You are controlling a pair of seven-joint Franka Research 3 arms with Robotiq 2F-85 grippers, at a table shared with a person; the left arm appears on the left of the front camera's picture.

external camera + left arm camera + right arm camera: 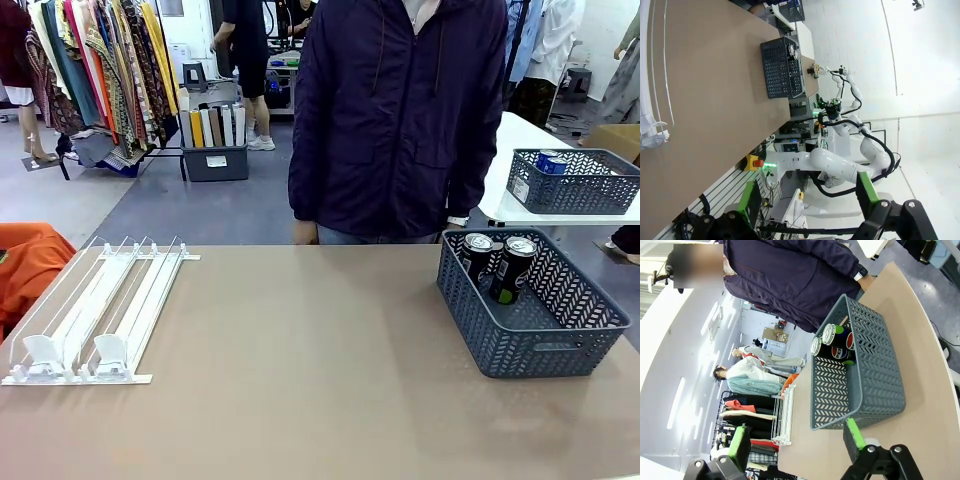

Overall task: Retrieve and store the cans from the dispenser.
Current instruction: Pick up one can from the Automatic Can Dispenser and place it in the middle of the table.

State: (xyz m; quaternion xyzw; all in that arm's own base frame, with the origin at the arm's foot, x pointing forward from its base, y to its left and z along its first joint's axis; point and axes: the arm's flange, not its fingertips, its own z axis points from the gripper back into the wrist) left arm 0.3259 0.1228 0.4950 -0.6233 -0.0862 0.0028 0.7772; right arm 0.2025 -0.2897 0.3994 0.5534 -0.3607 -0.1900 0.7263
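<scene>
Two black cans (pixel 497 264) stand in the grey basket (pixel 530 345) (tabletop's right edge). Left gripper (pixel 810 212) and right gripper (pixel 797 450): fingers spread, empty.

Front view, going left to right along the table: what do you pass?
The dispenser, with no can in its lanes → bare tabletop → the grey lattice basket, with two black cans standing at its far end.

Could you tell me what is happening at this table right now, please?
Nothing is being handled. Two black Pepsi cans stand in the dark grey lattice basket, and the white rail dispenser holds no cans. Both the left gripper and the right gripper hang open, off the table. A person in a dark jacket waits opposite.
</scene>
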